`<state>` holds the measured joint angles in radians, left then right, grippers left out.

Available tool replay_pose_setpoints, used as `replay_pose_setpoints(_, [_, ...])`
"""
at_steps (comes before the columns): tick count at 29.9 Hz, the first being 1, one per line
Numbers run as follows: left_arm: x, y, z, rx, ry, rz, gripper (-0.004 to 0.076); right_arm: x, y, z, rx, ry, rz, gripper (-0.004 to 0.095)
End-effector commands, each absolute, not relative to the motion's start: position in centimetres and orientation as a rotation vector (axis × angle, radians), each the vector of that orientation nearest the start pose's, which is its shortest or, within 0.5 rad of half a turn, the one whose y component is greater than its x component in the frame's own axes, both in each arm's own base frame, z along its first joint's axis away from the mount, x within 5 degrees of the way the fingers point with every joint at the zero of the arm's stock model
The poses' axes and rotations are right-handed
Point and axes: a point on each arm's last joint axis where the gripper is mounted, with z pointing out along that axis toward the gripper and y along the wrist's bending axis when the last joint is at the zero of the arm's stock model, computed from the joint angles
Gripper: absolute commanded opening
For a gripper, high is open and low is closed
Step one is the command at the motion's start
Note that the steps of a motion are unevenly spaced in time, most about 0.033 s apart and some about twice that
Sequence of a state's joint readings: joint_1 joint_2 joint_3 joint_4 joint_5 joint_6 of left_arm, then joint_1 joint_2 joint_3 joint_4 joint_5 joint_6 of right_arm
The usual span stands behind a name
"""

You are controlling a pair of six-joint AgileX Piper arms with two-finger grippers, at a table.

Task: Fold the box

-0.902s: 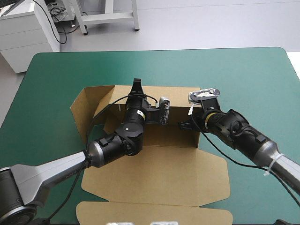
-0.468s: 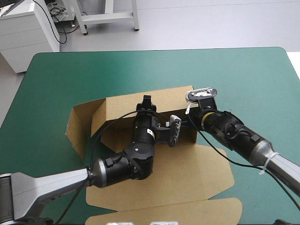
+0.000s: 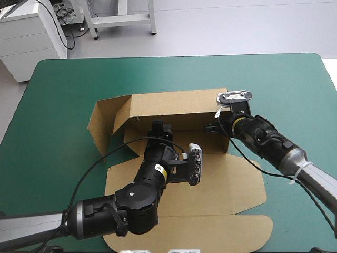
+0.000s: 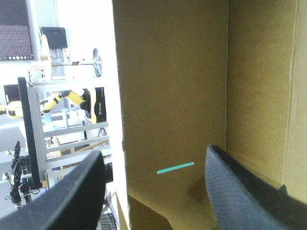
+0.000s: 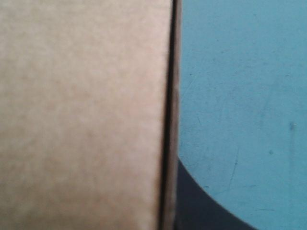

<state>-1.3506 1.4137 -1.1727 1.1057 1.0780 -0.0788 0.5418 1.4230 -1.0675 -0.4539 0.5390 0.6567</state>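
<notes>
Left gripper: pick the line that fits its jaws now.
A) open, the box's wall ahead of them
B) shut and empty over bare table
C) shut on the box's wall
A: in the left wrist view the left gripper has its jaws standing wide apart, and the brown wall of the box shows untouched between and beyond them.

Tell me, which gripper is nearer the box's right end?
Right. The right gripper grips the box's right end; the left gripper stands open in front of the box, nearer its middle.
</notes>
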Motion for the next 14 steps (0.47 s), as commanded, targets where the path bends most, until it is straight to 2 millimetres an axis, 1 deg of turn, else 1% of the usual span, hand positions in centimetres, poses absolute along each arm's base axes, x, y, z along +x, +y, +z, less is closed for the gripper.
replay_pose_setpoints(1, [13.3,-24.6,38.4,1.461,1.33,0.693,0.0438,27.6,13.7,34.3,-0.239,2.203,0.126,-0.0019])
replay_pose_setpoints(4, [14.4,-23.9,39.8,1.4,1.311,0.696,0.0414,27.6,13.3,36.1,-0.243,2.208,0.073,-0.0019])
replay_pose_setpoints(9, [18.1,-22.0,42.0,1.277,1.397,0.65,0.0384,27.4,12.9,38.8,-0.276,2.233,0.027,-0.0019])
replay_pose_setpoints(10, [19.1,-21.2,42.5,1.231,1.438,0.626,0.0384,27.5,12.7,39.2,-0.27,2.235,0.028,-0.002])
replay_pose_setpoints(12, [20.4,-20.1,43.5,1.165,1.489,0.589,0.0384,27.7,12.2,40.1,-0.253,2.238,0.045,-0.002])
replay_pose_setpoints(14, [21.9,-18.2,44.5,1.072,1.576,0.547,0.0384,28.1,11.4,40.8,-0.236,2.266,0.068,-0.002])
